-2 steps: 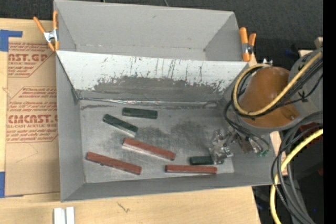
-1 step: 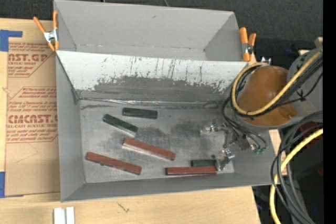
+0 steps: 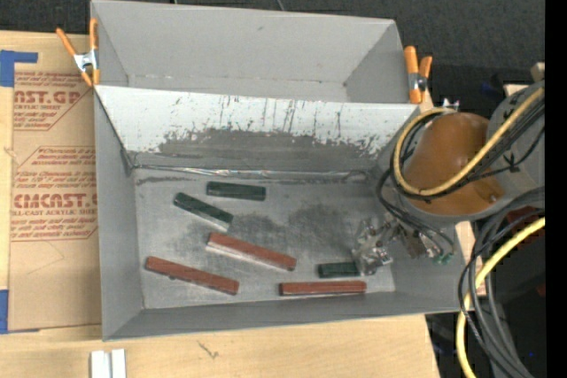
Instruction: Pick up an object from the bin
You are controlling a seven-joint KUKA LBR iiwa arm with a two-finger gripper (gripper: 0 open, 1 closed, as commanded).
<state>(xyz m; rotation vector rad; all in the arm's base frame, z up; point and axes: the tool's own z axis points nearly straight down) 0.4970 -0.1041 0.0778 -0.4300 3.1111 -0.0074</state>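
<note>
My gripper (image 3: 374, 254) is low in the bin's right front corner, its metal fingers pointing down at the floor. A short dark green block (image 3: 337, 270) lies just left of the fingertips, close to them. A reddish-brown bar (image 3: 322, 288) lies along the front wall right below that block. Whether anything sits between the fingers I cannot make out.
Further left lie a long red-brown bar with a pale edge (image 3: 251, 250), another red-brown bar (image 3: 191, 274), and two dark green bars (image 3: 203, 208) (image 3: 236, 190). The arm with its orange cover and cables hangs over the bin's right wall.
</note>
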